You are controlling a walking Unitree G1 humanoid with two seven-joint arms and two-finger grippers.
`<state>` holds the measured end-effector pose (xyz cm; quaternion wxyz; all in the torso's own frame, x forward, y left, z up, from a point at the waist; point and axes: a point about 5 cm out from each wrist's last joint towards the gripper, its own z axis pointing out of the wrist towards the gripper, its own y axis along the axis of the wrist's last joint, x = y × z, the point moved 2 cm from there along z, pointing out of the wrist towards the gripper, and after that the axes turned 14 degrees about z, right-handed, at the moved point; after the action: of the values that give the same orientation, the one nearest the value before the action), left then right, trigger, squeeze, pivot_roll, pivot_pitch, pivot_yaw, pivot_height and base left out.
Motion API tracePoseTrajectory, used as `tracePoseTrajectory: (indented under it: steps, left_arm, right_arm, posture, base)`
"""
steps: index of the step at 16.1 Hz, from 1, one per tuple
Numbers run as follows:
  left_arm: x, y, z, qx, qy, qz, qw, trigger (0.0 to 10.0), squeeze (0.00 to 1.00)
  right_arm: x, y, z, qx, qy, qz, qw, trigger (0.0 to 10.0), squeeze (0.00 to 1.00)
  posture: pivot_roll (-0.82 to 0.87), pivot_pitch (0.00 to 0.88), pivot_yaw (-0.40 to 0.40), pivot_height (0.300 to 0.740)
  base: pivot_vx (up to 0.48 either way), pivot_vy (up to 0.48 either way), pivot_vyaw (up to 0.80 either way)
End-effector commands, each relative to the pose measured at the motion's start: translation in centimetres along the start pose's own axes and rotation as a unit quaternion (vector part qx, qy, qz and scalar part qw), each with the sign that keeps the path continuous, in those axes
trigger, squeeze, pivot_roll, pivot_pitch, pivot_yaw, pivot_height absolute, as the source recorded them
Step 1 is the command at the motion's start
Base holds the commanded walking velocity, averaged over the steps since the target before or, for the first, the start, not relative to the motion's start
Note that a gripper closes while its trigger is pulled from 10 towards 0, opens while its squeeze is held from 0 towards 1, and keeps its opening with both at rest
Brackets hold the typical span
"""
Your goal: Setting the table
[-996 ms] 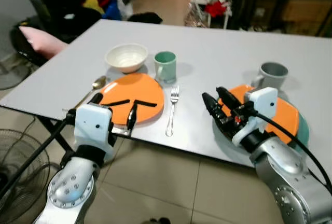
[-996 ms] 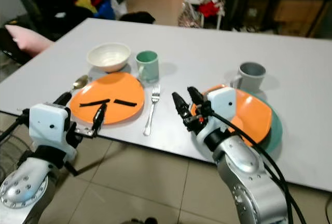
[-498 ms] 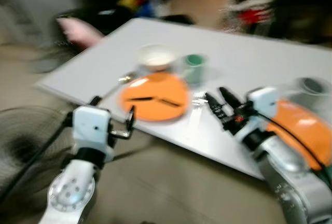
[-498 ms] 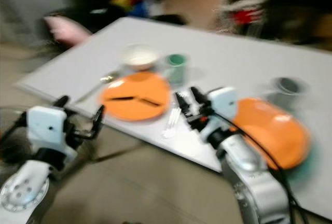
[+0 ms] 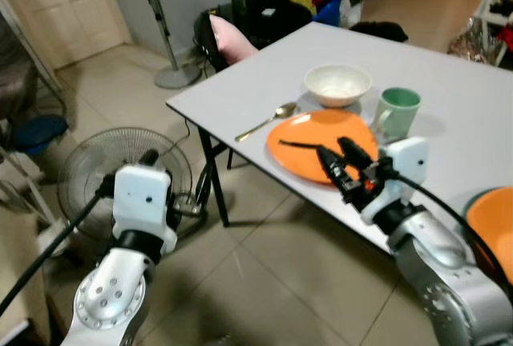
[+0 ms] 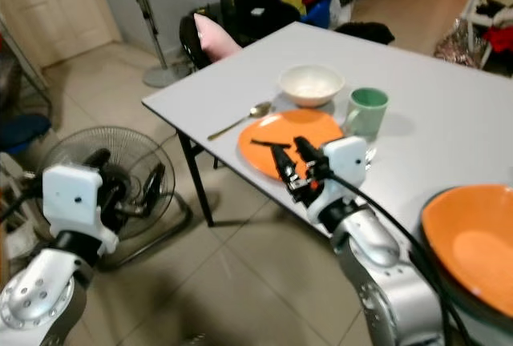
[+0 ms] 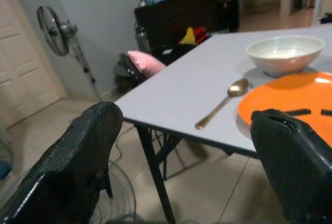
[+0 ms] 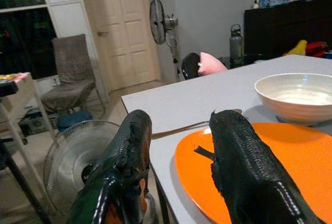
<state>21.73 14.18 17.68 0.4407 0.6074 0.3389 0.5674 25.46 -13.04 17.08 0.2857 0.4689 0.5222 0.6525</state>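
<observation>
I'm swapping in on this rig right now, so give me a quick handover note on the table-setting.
Left end effector: open, empty, off the table near the floor fan.
Right end effector: open, empty, over the orange plate.
One setting laid: plate with two dark strips on it, spoon beside it, white bowl and green mug behind.
Left: a second orange dish at the table's right edge, setting incomplete.

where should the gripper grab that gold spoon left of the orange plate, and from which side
Probably the thin handle near its middle. The spoon lies flat on the white table, bowl end toward the white bowl, handle running out toward the table's edge. A top-down approach with the fingers straddling the handle suits it. The orange plate sits close to the bowl end, so the handle end has more room.
</observation>
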Motion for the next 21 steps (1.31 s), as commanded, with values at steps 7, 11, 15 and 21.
tracePoseTrajectory:
  steps: [7,11,15,21]
  left_arm:
    - [0.5,-0.6,-0.4,0.019,0.006,0.010,1.000,10.0,0.00]
    - [0.6,-0.6,-0.3,0.019,0.007,0.014,1.000,10.0,0.00]
    - [1.0,-0.6,-0.3,0.020,0.011,0.020,1.000,10.0,0.00]
    - [1.9,-0.9,-0.2,0.028,0.022,0.029,0.999,10.0,0.00]
  right_arm:
    - [0.7,-0.4,0.3,0.002,0.015,0.007,1.000,10.0,0.00]
    - [0.7,-0.4,0.4,0.002,0.015,0.011,1.000,10.0,0.00]
    - [0.0,-0.5,0.4,-0.001,-0.006,0.043,0.999,10.0,0.00]
    - [0.0,-1.0,0.8,0.022,-0.006,0.059,0.998,10.0,0.00]
  posture:
    - [-0.06,0.000,0.071,0.740]
    - [-0.05,0.000,0.067,0.740]
    - [-0.05,0.000,0.064,0.740]
    - [-0.04,0.000,0.050,0.740]
  base:
    - [0.000,0.318,0.80]
    - [0.000,0.318,0.80]
    - [0.000,0.317,0.20]
    - [0.000,0.264,0.00]
